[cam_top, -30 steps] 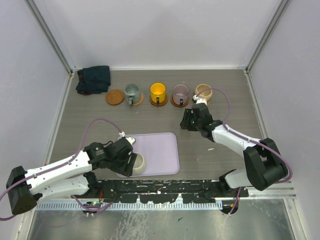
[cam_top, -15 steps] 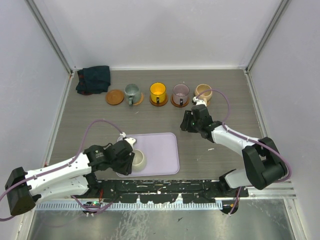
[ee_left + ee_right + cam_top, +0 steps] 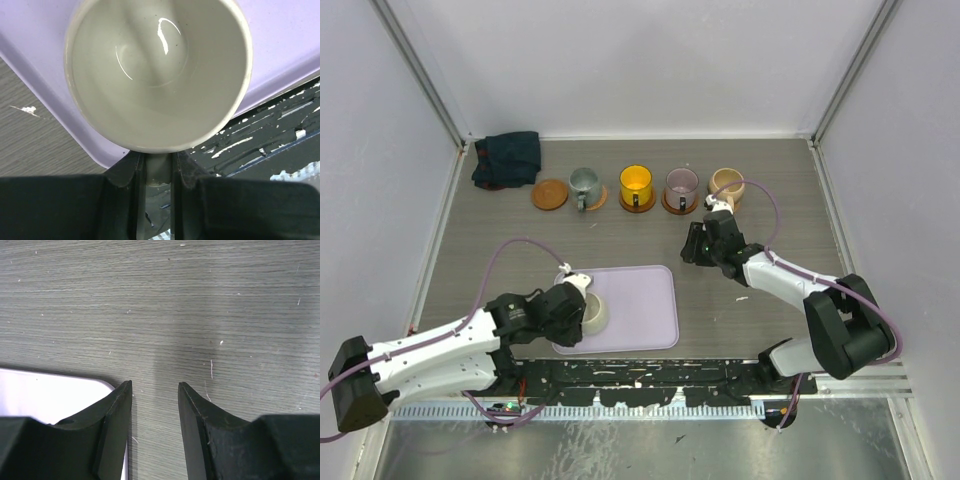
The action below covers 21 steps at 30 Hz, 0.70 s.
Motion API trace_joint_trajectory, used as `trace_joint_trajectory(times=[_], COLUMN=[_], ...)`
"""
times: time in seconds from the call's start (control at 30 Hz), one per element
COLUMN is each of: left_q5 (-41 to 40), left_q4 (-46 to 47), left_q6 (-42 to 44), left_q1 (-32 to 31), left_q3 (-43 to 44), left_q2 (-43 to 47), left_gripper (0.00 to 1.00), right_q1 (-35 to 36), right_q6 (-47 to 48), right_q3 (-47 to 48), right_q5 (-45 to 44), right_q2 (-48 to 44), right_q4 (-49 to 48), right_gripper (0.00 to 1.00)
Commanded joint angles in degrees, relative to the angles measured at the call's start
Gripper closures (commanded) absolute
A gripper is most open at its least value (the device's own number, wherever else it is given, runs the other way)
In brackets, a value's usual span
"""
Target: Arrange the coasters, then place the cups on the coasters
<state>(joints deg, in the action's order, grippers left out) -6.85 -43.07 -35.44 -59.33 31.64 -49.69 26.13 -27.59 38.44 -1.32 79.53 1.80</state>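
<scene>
The left gripper (image 3: 157, 172) is clamped on the handle of the cream-white cup (image 3: 157, 70), which stands at the near left corner of the lavender tray (image 3: 640, 300). Its fingers hide most of the handle. At the back, a bare coaster (image 3: 549, 194) lies left of four cups (image 3: 636, 184), whose coasters show only as rims. The right gripper (image 3: 155, 390) hangs with jaws apart over the table (image 3: 520, 240), holding nothing.

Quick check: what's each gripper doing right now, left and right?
Left gripper: closed on the cream cup, at its handle.
Right gripper: open, holding nothing, above the table.
</scene>
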Motion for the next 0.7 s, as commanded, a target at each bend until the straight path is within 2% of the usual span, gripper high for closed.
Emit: trace_joint_trajectory(times=[0.0,0.43,0.53,0.67], left_q5=[-5.77,-18.07,-17.6,-15.09], left_q4=[4.28,5.44,6.44,10.43], left_q6=[4.25,12.94,14.35,17.57], left_q1=[-0.93,0.26,4.12,12.99], left_q3=[4.47,14.05,13.95,13.19], left_q2=[0.72,-6.1,-6.68,-6.17], left_gripper=[1.0,1.0,1.0,1.0], right_q1=[-0.15,-0.17,-0.11,0.9], right_q6=[0.01,2.64,3.64,5.39], right_q3=[-0.24,-0.75,-0.61,0.81], right_q5=[1.1,2.75,4.72,6.5], right_q2=[-0.58,0.16,0.8,2.43], right_q4=[-3.66,-7.23,-8.78,-10.17], right_gripper=[0.54,0.55,0.55,0.55])
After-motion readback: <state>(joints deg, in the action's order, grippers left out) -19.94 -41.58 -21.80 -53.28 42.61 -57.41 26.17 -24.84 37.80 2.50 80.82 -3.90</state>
